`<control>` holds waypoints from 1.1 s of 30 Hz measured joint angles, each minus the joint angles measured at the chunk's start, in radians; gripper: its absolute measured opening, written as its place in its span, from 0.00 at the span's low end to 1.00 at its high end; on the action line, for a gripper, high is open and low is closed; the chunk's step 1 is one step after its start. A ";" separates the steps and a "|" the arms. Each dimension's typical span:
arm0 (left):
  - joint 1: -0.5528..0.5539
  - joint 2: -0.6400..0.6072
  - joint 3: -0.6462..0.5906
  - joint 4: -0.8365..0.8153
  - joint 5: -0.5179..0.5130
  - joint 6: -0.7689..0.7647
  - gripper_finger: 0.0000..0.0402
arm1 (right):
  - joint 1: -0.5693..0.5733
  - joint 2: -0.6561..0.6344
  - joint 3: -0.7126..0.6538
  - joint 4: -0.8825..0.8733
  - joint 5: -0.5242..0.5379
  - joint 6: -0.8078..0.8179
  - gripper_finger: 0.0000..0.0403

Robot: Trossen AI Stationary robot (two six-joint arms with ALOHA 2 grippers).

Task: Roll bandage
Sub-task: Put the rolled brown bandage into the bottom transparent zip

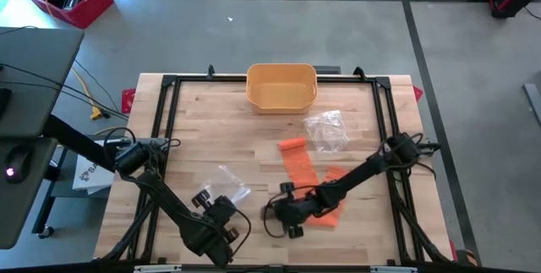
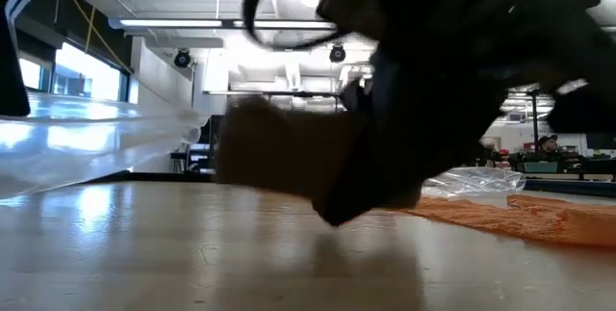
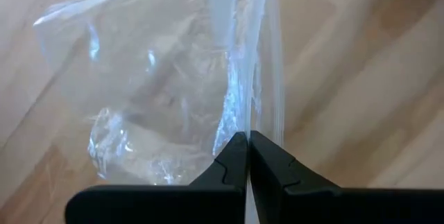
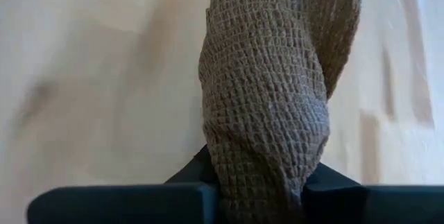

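A tan woven bandage, bunched into a thick wad, sticks out past my right gripper, which is shut on it near the table's front middle. A flat orange bandage strip lies on the wood just beyond that gripper. My left gripper is shut on a clear plastic bag at the front left. In the low view the tan wad shows as a blur in front of the dark gripper. My left gripper pinches a creased edge of the clear bag between its two fingertips, slanting steeply down from above. The rest of the bag spreads out beyond the fingers, slack and crumpled. My right gripper pinches the tan bandage's near end between its two fingers, slanting down toward the table. The wad reaches out past the fingertips and, in the low view, looks just clear of the wood.
A yellow basket stands at the table's far edge. A second crumpled clear bag lies behind the orange strip. A black frame runs around the tabletop. Bare wood shows at the far left.
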 joint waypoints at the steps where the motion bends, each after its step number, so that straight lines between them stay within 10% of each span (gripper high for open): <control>1: 0.000 0.000 -0.002 -0.006 -0.008 -0.009 0.00 | -0.007 0.000 0.000 -0.027 0.000 0.027 0.15; 13: 0.005 -0.005 -0.002 0.009 -0.057 -0.051 0.00 | -0.068 -0.044 0.039 -0.239 -0.142 0.073 0.52; 22: 0.034 -0.048 -0.002 0.223 -0.079 0.072 0.00 | 0.038 -0.205 0.080 -0.345 0.065 -0.157 0.52; 33: 0.206 -0.102 -0.002 0.468 0.030 0.427 0.00 | 0.125 -0.187 0.080 0.059 0.137 -0.535 0.52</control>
